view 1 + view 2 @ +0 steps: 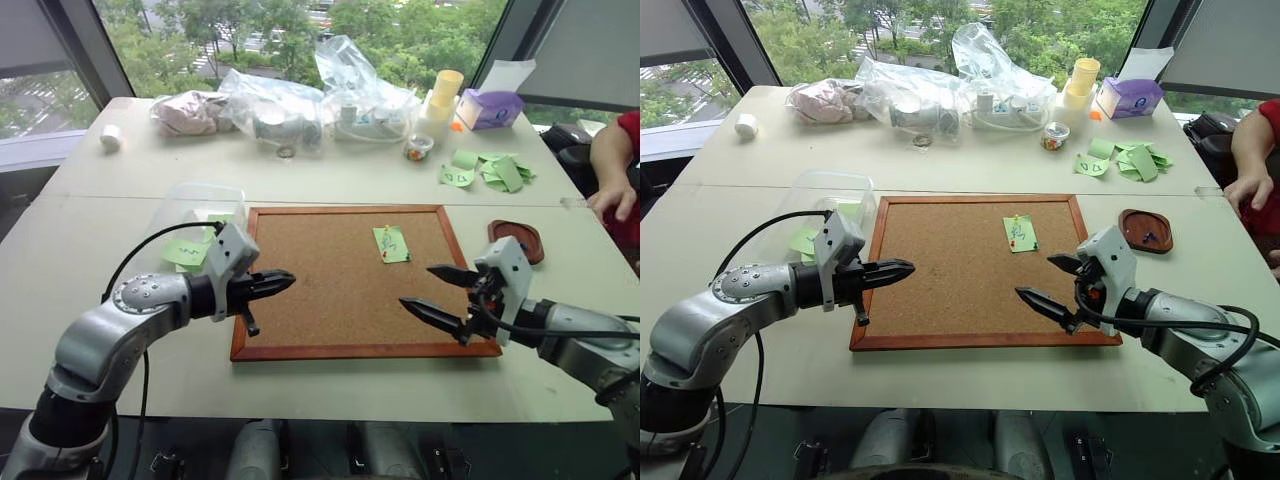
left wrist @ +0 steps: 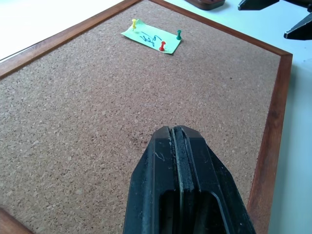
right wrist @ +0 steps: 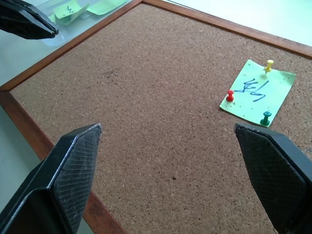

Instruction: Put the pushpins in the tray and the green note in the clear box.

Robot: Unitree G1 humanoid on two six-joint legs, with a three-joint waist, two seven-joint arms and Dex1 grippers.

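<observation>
Head views
Cork board (image 1: 340, 275): large, wood-framed, flat on the white table (image 1: 120, 250), in front of the robot.
Green note (image 1: 391, 243): on the cork, toward the board's far right part; dark scribble on it.
Pushpins (image 1: 1016, 238): tiny heads on the note; colours hard to tell here.
Clear box (image 1: 825, 195): on the table just beside the board's left frame, at the far left corner; green slips lie inside.
Tray (image 1: 1145, 230): dark reddish-brown dish on the table, just right of the board's far right corner; a small dark item lies in it.
Left gripper (image 1: 284, 281): over the board's left edge, fingers pressed together, holding nothing.
Right gripper (image 1: 432, 291): over the board's near right corner, fingers spread wide, empty.
Loose green slips (image 1: 490, 170): bunch at the far right of the table.
Clear plastic bags (image 1: 300, 100): along the far edge by the window.
Person's hand (image 1: 612, 200): resting at the table's right edge.

Left wrist view
Left gripper: black fingers (image 2: 165, 180) shut flat against each other above bare cork.
Green note: pinned by a yellow pin (image 2: 134, 22), a red pin (image 2: 163, 46) and a green pin (image 2: 179, 34).

Right wrist view
Right gripper: fingers (image 3: 73, 168) far apart, nothing between them but cork.
Green note: apart from both fingers, with three pins at its edges.
Clear box: beyond the board's frame, slips inside.
</observation>
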